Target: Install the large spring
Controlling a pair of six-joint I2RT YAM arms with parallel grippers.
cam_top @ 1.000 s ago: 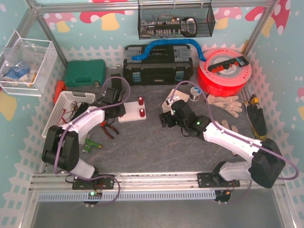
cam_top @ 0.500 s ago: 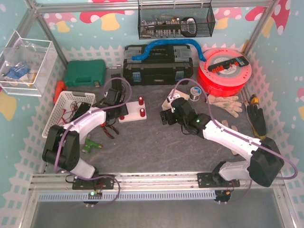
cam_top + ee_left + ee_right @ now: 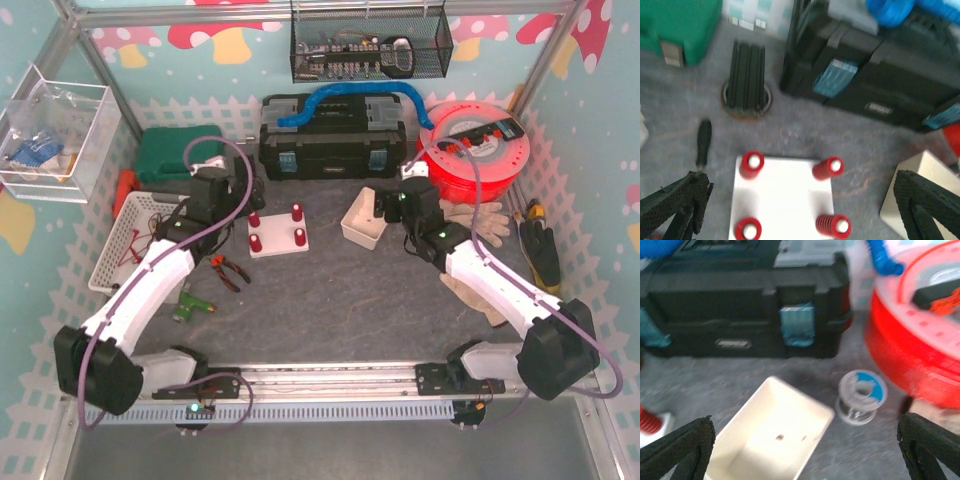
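Observation:
A white plate (image 3: 279, 238) (image 3: 785, 200) lies on the grey mat with several red springs standing on its posts, such as one at the back left (image 3: 752, 163) and one at the back right (image 3: 828, 168). Which of them is the large spring I cannot tell. My left gripper (image 3: 800, 182) hangs open above the plate, holding nothing; from above its arm (image 3: 208, 188) is left of the plate. My right gripper (image 3: 802, 427) is open and empty over a white box (image 3: 775, 445) (image 3: 362, 222).
A black toolbox (image 3: 333, 145) and green case (image 3: 178, 152) stand behind the plate. A red filament spool (image 3: 473, 148) and a small solder spool (image 3: 861, 396) are at the right, with gloves (image 3: 475, 215) nearby. At the left sit a white basket (image 3: 125, 240) and pliers (image 3: 228, 268).
The left gripper opened, rose and drew back left from the plate, uncovering its left springs. The right arm pulled back and right, uncovering the white box.

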